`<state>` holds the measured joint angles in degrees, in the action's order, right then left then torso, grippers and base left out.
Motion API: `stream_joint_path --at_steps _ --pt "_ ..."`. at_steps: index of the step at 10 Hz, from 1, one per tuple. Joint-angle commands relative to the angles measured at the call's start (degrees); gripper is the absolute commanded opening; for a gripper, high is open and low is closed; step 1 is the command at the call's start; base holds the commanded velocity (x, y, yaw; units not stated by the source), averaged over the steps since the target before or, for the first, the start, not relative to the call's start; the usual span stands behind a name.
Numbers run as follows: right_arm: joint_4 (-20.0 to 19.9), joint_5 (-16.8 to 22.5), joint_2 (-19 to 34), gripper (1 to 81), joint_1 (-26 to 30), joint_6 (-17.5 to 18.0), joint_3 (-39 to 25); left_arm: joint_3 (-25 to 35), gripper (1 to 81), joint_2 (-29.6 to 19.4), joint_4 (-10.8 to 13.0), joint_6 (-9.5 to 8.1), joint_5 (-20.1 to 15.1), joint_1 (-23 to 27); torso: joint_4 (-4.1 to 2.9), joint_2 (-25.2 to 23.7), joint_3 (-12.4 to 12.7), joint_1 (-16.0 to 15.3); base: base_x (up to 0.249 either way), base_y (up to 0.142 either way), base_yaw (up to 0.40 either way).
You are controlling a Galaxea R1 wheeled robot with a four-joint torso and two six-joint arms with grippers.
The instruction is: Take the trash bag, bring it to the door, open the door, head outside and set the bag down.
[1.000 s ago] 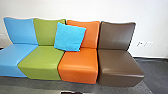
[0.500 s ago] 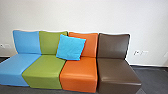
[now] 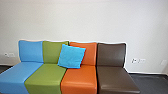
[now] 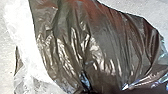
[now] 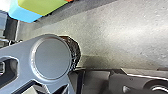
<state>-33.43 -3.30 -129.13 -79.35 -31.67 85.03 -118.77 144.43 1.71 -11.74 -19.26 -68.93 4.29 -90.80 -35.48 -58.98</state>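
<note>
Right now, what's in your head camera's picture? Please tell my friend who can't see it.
A blue chair, a green chair, an orange chair and a brown chair stand in a row, left to right, by a pale wall. A bright blue pillow leans on the green and orange backs.

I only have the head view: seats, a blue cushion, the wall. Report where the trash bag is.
Observer: The left wrist view has it: a dark trash bag up close, creased and glossy.
Operator: Tell me what's next to it.
Observer: Whitish, partly see-through plastic runs along one side.
Operator: Now check the right wrist view.
Observer: Dark, shiny plastic, probably the bag, peeks out past a round grey part of the robot.
</note>
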Motion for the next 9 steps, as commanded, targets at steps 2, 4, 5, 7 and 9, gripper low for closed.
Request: stream_joint_path --at_steps 2,4,5,7,9 --pt "0.73 4.01 -2.99 81.1 0.72 -0.41 4.16 -4.09 1.0 4.02 -0.21 3.21 -1.66 1.21 0.0 7.68 1.36 5.0 0.0 0.0 0.0" --pt "0.73 3.92 -5.28 81.1 0.02 -0.41 6.45 -6.91 1.0 7.01 -0.3 4.36 -1.57 -0.55 0.0 11.15 2.23 7.28 0.0 0.0 0.0" --pt "0.82 3.92 -6.5 81.1 -0.33 -0.41 7.68 -7.96 1.0 8.76 -0.21 4.97 -0.61 -1.52 0.02 13.12 2.38 8.57 0.0 0.0 0.0" --pt "1.61 3.83 -9.15 81.1 -1.3 -0.5 10.41 -10.16 1.0 10.62 -0.21 5.24 -0.34 -2.58 0.02 17.29 4.57 11.28 0.0 0.0 0.0" --pt "1.95 3.83 -11.6 81.1 -2.26 -0.58 13.92 -14.63 1.0 13.07 -0.21 5.32 -0.34 -3.54 0.02 21.6 8.91 13.93 0.0 0.0 0.0"
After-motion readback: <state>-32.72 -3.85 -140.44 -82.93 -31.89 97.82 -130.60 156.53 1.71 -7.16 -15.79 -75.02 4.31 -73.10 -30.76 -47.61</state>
